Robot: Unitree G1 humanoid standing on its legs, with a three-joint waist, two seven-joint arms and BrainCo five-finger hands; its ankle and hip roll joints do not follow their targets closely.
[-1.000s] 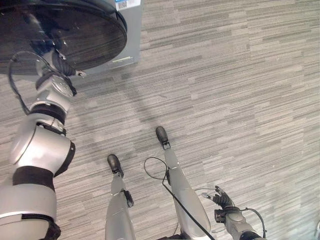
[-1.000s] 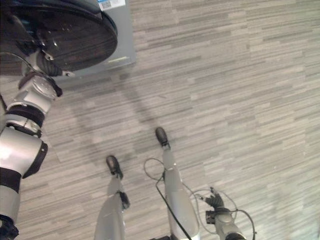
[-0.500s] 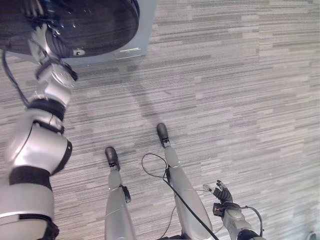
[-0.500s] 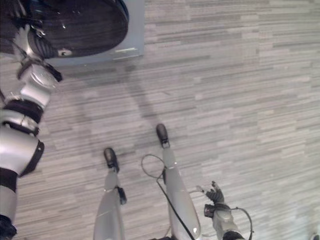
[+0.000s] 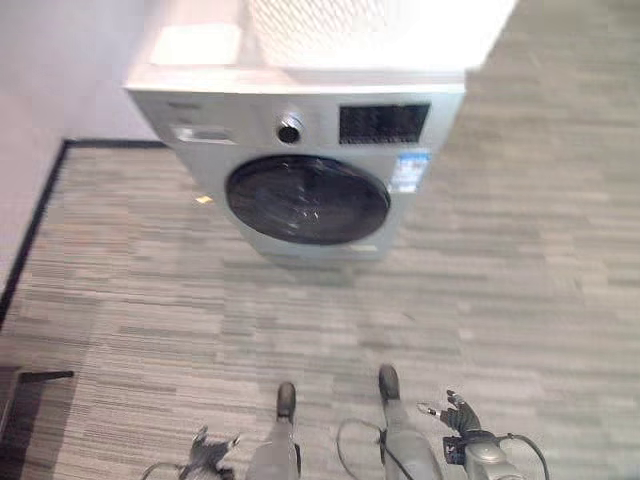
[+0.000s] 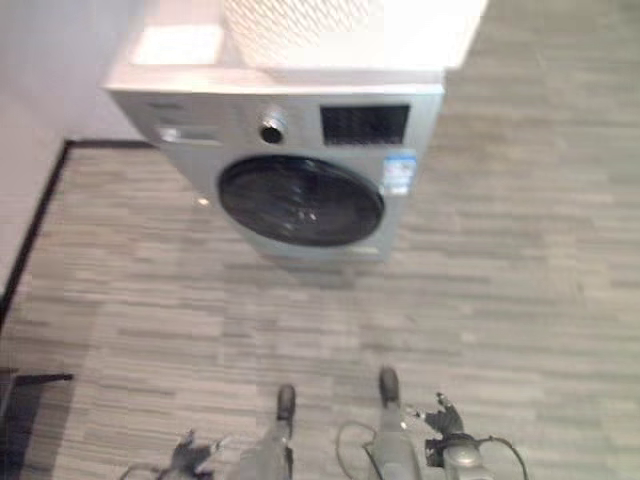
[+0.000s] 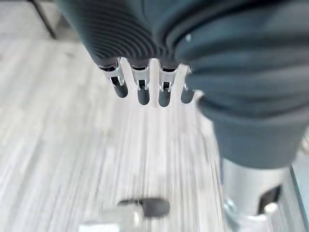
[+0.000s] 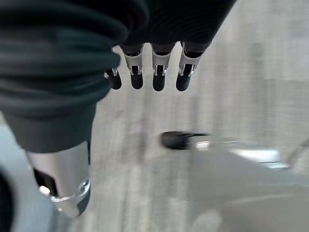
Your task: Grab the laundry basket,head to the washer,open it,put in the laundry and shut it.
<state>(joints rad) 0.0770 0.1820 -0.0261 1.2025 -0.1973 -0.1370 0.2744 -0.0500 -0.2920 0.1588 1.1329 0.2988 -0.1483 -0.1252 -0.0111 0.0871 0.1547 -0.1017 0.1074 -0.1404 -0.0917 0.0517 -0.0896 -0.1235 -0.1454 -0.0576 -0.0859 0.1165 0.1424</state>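
- Washer (image 5: pixel 300 160) stands ahead, round door (image 5: pixel 307 199) shut; white basket (image 5: pixel 320 20) on top.
- Left hand (image 7: pixel 140 87) and right hand (image 8: pixel 149 72) hang low, fingers relaxed, empty.
- Door already flush: check it has latched before leaving.

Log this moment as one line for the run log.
washer door: shut | basket: on washer top | left hand: open, low, empty | right hand: open, low, empty

Ahead of me a grey striped floor (image 5: pixel 520 280) meets a pale wall (image 5: pixel 60 70) along a black baseboard (image 5: pixel 35 225).
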